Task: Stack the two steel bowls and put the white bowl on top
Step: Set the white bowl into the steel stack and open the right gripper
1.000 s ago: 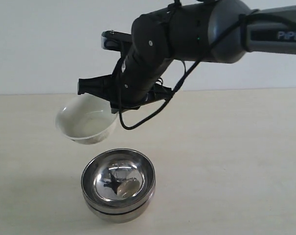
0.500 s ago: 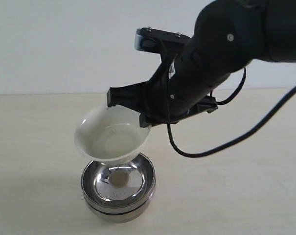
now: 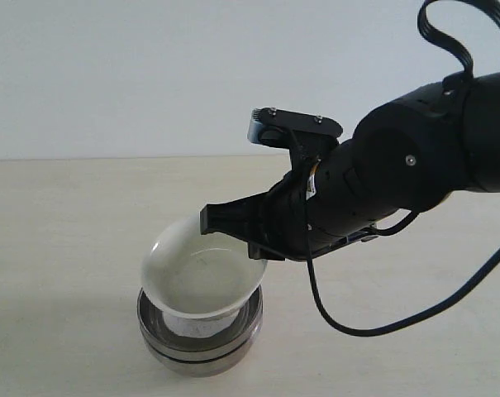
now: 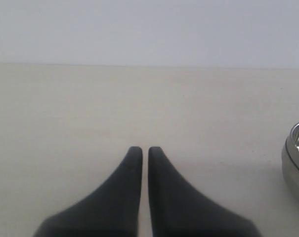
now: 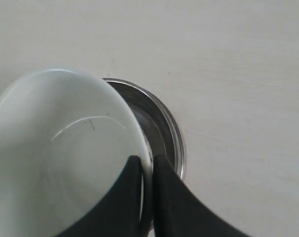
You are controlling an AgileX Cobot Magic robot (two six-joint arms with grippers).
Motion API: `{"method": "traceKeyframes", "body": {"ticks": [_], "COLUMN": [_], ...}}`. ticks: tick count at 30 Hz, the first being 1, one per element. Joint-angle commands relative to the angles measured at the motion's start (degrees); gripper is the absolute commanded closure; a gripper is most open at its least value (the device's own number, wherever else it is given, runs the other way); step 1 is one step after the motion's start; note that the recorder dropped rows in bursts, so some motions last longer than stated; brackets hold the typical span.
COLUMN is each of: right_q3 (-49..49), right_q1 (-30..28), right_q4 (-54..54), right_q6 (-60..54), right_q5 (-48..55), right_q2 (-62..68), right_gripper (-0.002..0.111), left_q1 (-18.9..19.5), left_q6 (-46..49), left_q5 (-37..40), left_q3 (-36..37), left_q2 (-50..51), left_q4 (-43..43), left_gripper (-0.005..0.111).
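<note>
The two steel bowls (image 3: 202, 341) sit nested one in the other on the table at the lower left of the exterior view. The white bowl (image 3: 198, 275) hangs tilted with its base down inside the upper steel bowl; whether it touches I cannot tell. My right gripper (image 5: 148, 159) is shut on the white bowl's (image 5: 55, 148) rim, one finger inside and one outside, and the steel bowls' rim (image 5: 171, 129) shows behind it. My left gripper (image 4: 145, 149) is shut on nothing, well above bare table, with a steel bowl's (image 4: 297, 163) edge off to one side.
The pale table (image 3: 59, 231) runs to a white wall behind. The right arm's black cable (image 3: 373, 327) loops down close to the table right of the bowls.
The right arm has carried the white bowl rightward and down, from above and left of the steel stack into the upper steel bowl's mouth.
</note>
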Motion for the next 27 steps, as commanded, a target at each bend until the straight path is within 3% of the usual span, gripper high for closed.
{"method": "traceKeyframes", "body": {"ticks": [1,27], "right_q3": [0.35,0.35], "right_q1": [0.05,0.55], "right_q4": [1.06,3.17], "right_q6": [-0.33,-0.37], "right_q5": [-2.62,-6.19], "right_q2": [-0.71,6.21], "right_gripper": [0.108,0.108], "left_q1": [0.15,0.15], "left_q6": [-0.48,-0.48], "left_q5": [0.05,0.05], "left_q3": [0.21,0.21], "left_q2": [-0.14,-0.14], "left_q4": [-0.36,-0.36], "left_gripper": [0.103,0.103]}}
